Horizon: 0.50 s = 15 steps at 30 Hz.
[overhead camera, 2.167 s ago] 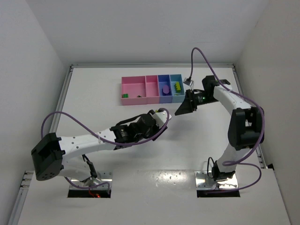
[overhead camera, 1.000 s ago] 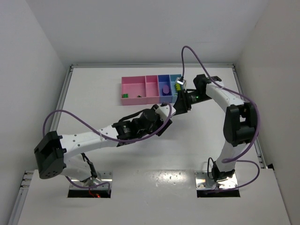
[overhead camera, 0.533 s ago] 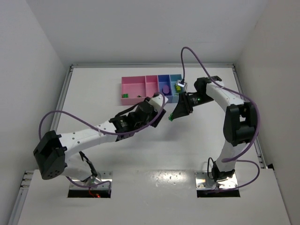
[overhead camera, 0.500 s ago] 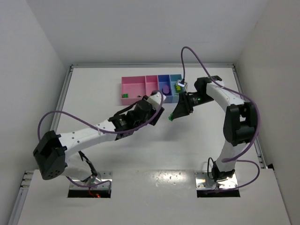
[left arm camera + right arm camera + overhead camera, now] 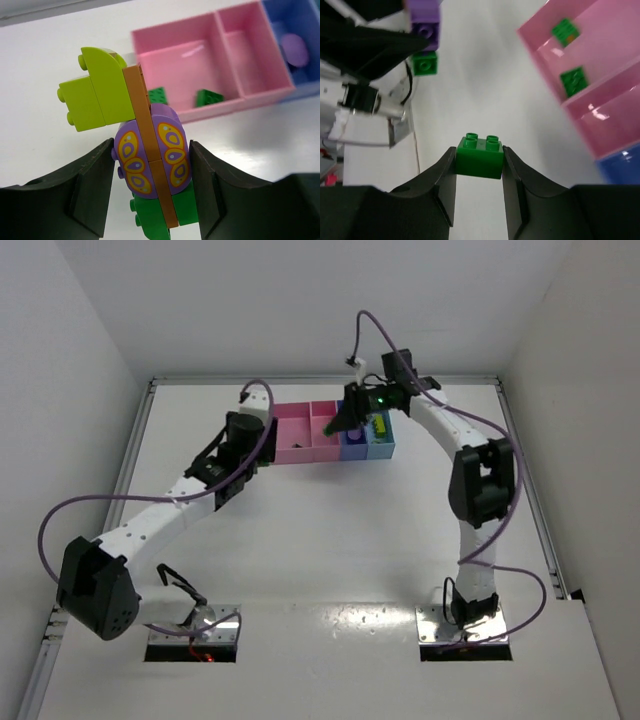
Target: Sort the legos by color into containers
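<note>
- The left pincer (image 5: 150, 165) is clamped on a lego stack (image 5: 145, 150), one finger on each flank
- Outward from that pincer the stack runs: a green brick (image 5: 165, 215) down between the fingers, a purple butterfly-printed piece (image 5: 150, 155) at the fingertips, and a yellow-green brick (image 5: 97, 100) past the tips; a thin orange plate (image 5: 137, 100) runs along it
- Ahead of the left pincer, beyond the stack, lies the row of trays: the wide pink tray (image 5: 185, 65) almost straight ahead, the narrow pink tray (image 5: 245, 50) to its right, and the purple-blue tray (image 5: 280, 20) farthest right
- Two green bricks (image 5: 157, 95) (image 5: 209, 97) sit in the wide pink tray against the wall nearest the pincer; a rounded purple piece (image 5: 293, 50) lies in the purple-blue tray
- The right pincer (image 5: 479, 152) is closed on a single green brick (image 5: 480, 162), studs facing out from the fingers, held clear of the table
- Ahead and to the right of the right pincer are the pink trays; ahead and to its left is the left pincer with its stack
- From overhead, the right pincer's tip shows over the middle of the tray row; the light blue tray (image 5: 381, 447), just to the tip's right, holds a yellow-green piece (image 5: 380, 425)
</note>
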Available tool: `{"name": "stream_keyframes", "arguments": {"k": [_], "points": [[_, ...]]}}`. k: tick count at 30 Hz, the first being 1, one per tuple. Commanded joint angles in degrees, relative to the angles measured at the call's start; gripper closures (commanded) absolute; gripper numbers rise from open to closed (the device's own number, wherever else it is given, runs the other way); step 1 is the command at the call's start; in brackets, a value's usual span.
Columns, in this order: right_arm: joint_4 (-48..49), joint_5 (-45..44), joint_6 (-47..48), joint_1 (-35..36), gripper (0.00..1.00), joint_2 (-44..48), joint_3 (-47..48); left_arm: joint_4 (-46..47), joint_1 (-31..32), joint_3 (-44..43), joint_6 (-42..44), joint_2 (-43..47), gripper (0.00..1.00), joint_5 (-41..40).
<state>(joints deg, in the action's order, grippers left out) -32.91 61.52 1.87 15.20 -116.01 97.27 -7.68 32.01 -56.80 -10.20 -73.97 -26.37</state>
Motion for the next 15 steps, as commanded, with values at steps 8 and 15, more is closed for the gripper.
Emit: {"name": "stream_keyframes", "arguments": {"k": [8, 15], "points": [[29.84, -24.76, -32.1, 7.47, 1.0, -18.63, 24.87, -0.93, -12.23, -2.18, -4.83, 5.68, 1.0, 1.67], [24.83, -33.38, -25.52, 12.65, 0.8, -26.28, 32.45, -0.93, -14.96, -2.7, -7.02, 6.21, 1.0, 6.94]]}}
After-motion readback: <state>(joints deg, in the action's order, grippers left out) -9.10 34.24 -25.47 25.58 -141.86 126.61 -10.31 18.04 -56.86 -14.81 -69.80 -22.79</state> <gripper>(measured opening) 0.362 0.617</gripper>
